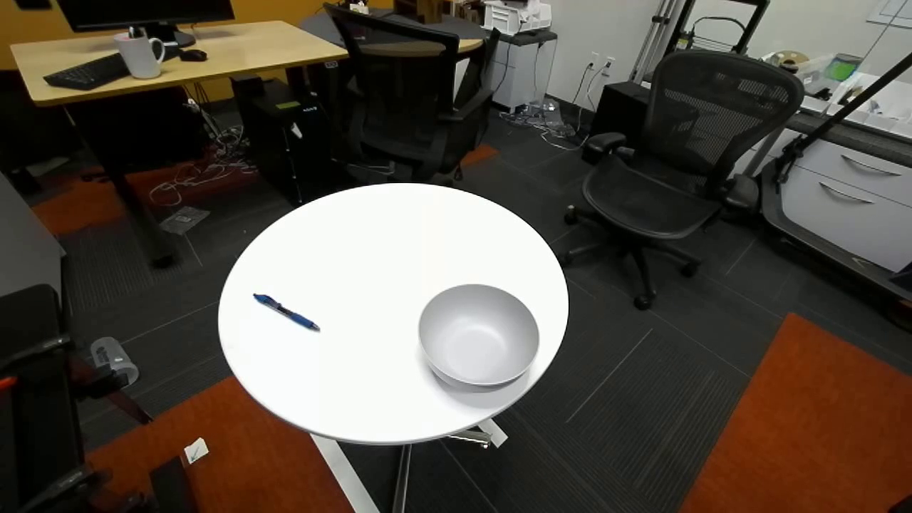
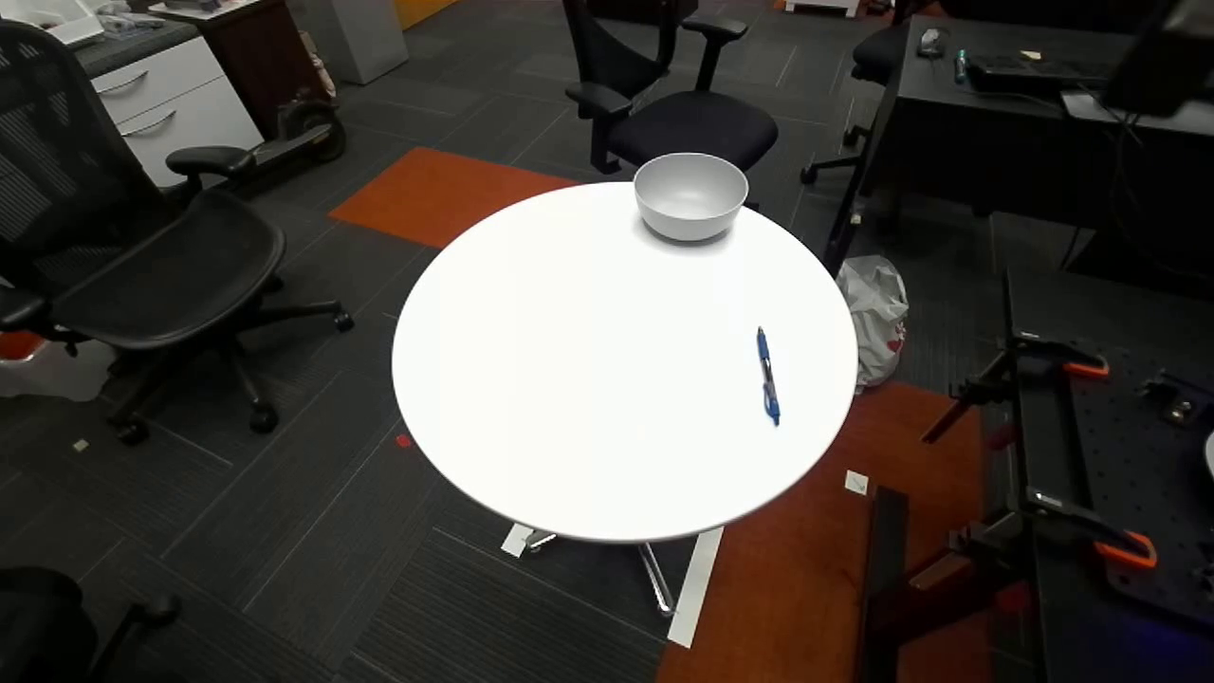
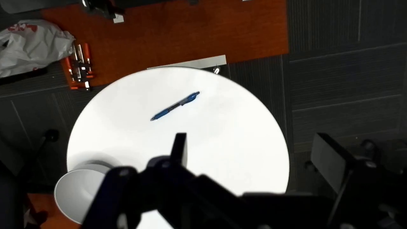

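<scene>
Robot hand [image 3: 250,148] stands spread wide, gripping nothing, across the lower part of the wrist view. Near the centre of the frame, a blue pen [image 3: 175,106] with a dark mid-barrel lies slantwise, tip toward lower left, on a round white desk [image 3: 229,130]; a gray bowl [image 3: 75,191] sits upright at lower left.

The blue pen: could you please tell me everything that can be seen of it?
The pen is slim, with a blue grip behind a small tip, a darker barrel and a blue clip at the opposite end; it looks plastic. It lies flat, off-center on the white table, touching nothing else; in the wrist view its tip points lower left.
</scene>
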Controlling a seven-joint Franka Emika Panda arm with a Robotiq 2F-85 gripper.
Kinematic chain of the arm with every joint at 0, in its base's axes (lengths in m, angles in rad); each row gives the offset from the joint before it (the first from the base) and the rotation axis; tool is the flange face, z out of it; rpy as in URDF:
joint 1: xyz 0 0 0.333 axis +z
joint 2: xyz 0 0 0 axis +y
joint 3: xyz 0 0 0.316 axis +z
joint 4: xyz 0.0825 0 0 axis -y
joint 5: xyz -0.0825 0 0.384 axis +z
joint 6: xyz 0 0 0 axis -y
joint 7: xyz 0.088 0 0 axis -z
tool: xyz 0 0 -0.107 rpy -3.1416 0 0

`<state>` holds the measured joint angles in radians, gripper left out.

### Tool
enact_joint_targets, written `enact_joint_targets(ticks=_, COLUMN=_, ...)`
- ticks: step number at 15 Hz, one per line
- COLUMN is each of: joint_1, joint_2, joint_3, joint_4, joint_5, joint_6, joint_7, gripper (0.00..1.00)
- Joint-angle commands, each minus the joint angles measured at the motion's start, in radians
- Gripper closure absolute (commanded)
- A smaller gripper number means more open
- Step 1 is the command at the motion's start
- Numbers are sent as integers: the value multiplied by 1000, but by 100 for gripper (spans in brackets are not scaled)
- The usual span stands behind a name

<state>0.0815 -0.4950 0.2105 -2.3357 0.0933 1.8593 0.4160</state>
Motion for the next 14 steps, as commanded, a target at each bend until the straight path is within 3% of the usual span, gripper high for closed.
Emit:
enact_joint_targets(ticks=1, joint_1=-42, joint_2=30, joint_3=-29, joint_4=-124, joint_5=1, joint_6=232, joint_7=13, gripper=0)
enact_joint_targets(ticks=6, joint_1=-104, joint_2=160, joint_3=-74, joint_4=-259, joint_5=5, joint_6=524, joint_7=46, gripper=0)
enact_joint_targets(ticks=10, joint_1=-124, joint_2=324, joint_3=-95, joint_4=-299, joint_5=16, joint_6=749, joint_7=89, gripper=0)
enact_joint_targets(ticks=14, joint_1=-160, joint_2=498, joint_3=-100, joint_4=-277, joint_5=-119, joint_6=891, joint_7=324, gripper=0)
